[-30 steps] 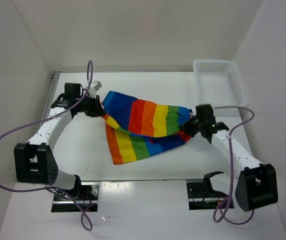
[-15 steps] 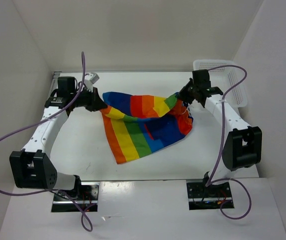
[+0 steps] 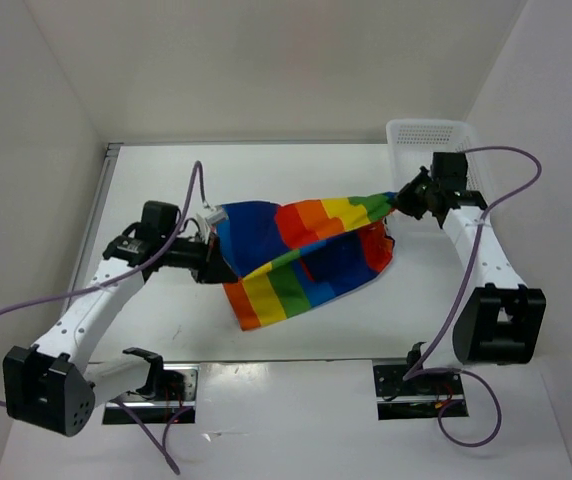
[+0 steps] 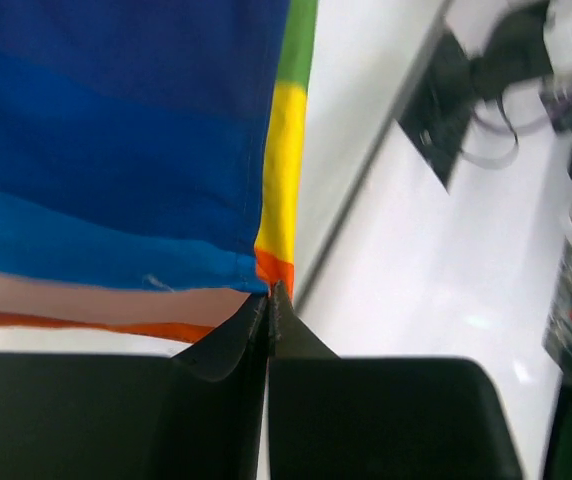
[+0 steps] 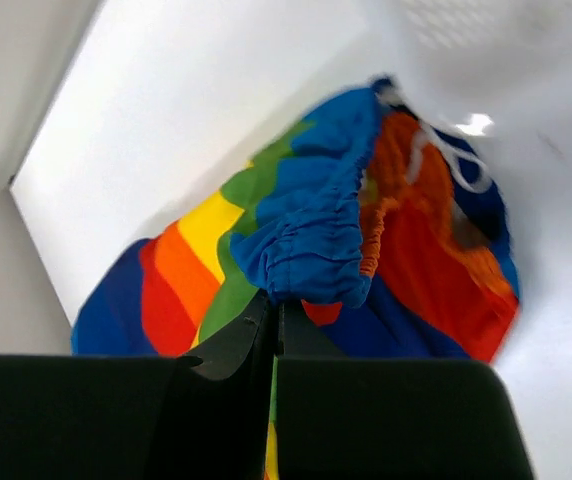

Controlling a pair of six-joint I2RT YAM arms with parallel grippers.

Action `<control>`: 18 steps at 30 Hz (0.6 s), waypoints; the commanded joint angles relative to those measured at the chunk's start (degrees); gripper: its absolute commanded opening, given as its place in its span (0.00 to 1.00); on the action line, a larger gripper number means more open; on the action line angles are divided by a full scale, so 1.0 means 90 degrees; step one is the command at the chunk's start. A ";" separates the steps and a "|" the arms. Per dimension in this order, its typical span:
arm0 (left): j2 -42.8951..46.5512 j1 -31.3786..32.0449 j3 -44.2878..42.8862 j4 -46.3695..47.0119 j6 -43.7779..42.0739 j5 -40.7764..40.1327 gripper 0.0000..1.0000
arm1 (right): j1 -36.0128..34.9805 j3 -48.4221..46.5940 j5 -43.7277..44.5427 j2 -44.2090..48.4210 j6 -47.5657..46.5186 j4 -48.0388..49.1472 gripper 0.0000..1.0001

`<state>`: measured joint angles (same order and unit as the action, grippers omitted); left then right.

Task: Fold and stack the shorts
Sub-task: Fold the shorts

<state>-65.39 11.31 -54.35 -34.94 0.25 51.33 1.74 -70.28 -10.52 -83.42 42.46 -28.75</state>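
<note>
Pinching a hem corner of the shorts (image 3: 306,250), the left gripper (image 4: 269,298) was clenched on the cloth. The shorts stretched across the table (image 3: 166,190) between both arms. The right gripper (image 5: 274,300) was clamped on the bunched blue waistband, near the basket (image 3: 436,170).

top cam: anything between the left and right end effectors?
Only the shorts, strung between them in the top view: left end effector shut on a hem corner, right end effector on the waistband. Nothing else there.
</note>
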 commanded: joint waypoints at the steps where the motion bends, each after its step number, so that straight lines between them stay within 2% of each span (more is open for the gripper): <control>1: 0.0408 0.0393 0.0695 -0.0356 -0.0028 0.0352 0.00 | 0.0402 0.0630 -0.0003 0.0693 -0.0245 -0.0311 0.00; 4: 0.0741 0.0637 0.1319 -0.0356 -0.0028 0.0293 0.01 | 0.0559 0.1196 0.0337 0.0929 -0.0245 -0.0458 0.00; 6: 0.0742 0.0802 0.1555 -0.0356 -0.0028 0.0235 0.09 | 0.0559 0.1665 0.0562 0.1142 -0.0002 -0.0458 0.01; 7: 0.0742 0.0862 0.1740 -0.0356 -0.0028 0.0166 0.45 | 0.0559 0.1831 0.0893 0.1144 0.0086 -0.0390 0.13; 8: 0.0742 0.0862 0.1819 -0.0356 -0.0028 0.0098 0.70 | 0.0772 0.2103 0.0896 0.1144 0.0165 -0.0322 0.26; 9: 0.0742 0.0930 0.1820 -0.0356 -0.0028 0.0097 0.80 | 0.0861 0.2193 0.0896 0.1144 0.0165 -0.0234 0.44; 10: 0.0684 0.0931 0.1820 -0.0356 -0.0028 0.0097 0.87 | 0.0862 0.2252 0.0809 0.1144 0.0165 0.0028 0.66; 11: 0.0683 0.0931 0.1820 -0.0434 -0.0028 0.0030 0.91 | 0.0862 0.2252 0.0537 0.1144 0.0165 0.0147 0.78; 12: 0.0615 0.0931 0.1481 -0.0570 -0.0028 -0.0039 0.96 | 0.0862 0.2127 0.0467 0.1066 0.0165 0.0206 0.80; 16: 0.0556 0.0931 0.0728 -0.0649 -0.0028 -0.0449 0.97 | 0.0326 0.1541 0.0679 0.0939 -0.0078 0.0139 0.80; 18: 0.0488 0.0931 0.0532 -0.0387 -0.0028 -0.0644 0.92 | 0.0101 0.1373 0.1099 0.0938 -0.0156 -0.0027 0.68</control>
<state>-60.75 19.59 -45.17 -40.75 0.34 47.29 5.32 -53.65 -4.67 -75.00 42.70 -31.33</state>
